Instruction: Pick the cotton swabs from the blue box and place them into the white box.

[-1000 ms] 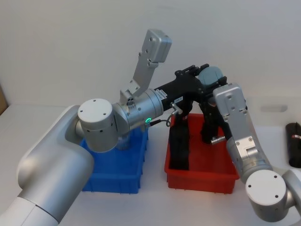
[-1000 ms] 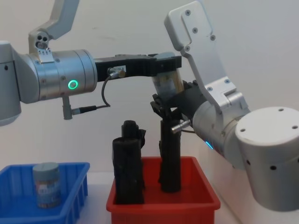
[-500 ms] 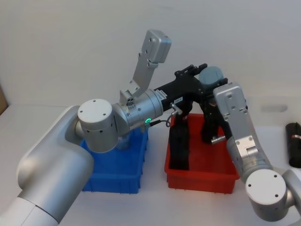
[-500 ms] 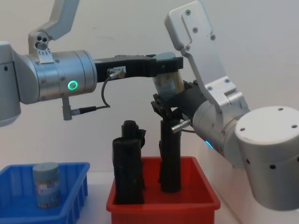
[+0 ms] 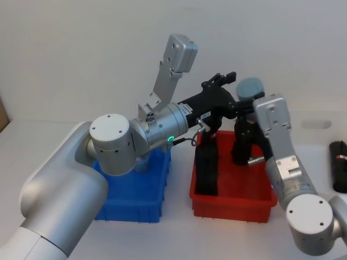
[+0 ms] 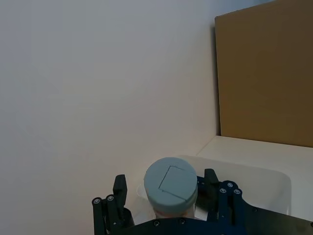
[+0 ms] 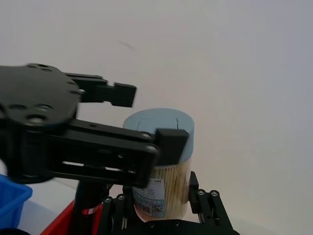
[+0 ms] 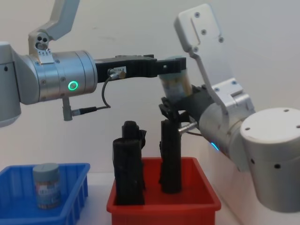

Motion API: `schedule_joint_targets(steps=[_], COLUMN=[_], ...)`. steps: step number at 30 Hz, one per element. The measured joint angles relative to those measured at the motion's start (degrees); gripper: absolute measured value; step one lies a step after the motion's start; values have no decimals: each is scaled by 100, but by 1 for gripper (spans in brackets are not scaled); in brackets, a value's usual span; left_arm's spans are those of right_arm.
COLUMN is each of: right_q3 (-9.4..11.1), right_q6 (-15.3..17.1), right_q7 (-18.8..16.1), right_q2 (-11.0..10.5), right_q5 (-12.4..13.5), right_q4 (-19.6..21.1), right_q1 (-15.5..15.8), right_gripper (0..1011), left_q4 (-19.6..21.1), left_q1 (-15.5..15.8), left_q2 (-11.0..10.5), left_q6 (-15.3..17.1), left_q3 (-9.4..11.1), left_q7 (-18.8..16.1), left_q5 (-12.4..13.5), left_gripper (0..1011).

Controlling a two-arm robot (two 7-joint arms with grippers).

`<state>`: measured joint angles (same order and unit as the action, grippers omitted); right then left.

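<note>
Since a second ago the jar of cotton swabs slid right mid-air above the red bin, right gripper clamped on its base, left gripper spread, apparently a handover

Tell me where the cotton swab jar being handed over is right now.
In the head view, the cotton swab jar is in the air above the red bin's far side, held from below by the right pincer, with the open left pincer beside its lid.
</note>
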<state>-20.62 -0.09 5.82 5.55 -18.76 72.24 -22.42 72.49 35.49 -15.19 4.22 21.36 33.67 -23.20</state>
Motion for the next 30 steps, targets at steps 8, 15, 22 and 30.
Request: schedule_joint_targets(steps=[8,15,22,30], right_q3=[120,276,478,798], right_q6=[238,472,702,983], right_q7=[307,664,1065,1543], right_q2=[-11,-22,-35,-76], right_q5=[383,839,1382,2081], right_q4=[-8,-26,-53,-111], right_q1=[33,64,70,7], right_gripper=[624,624,624,624], left_q4=[0,0,0,0], left_q1=[0,0,0,0], left_q2=[0,0,0,0], left_q6=[0,0,0,0], left_q3=[0,0,0,0], left_q7=[0,0,0,0], left_q5=[0,0,0,0], left_gripper=[1004,1004,1004,1004])
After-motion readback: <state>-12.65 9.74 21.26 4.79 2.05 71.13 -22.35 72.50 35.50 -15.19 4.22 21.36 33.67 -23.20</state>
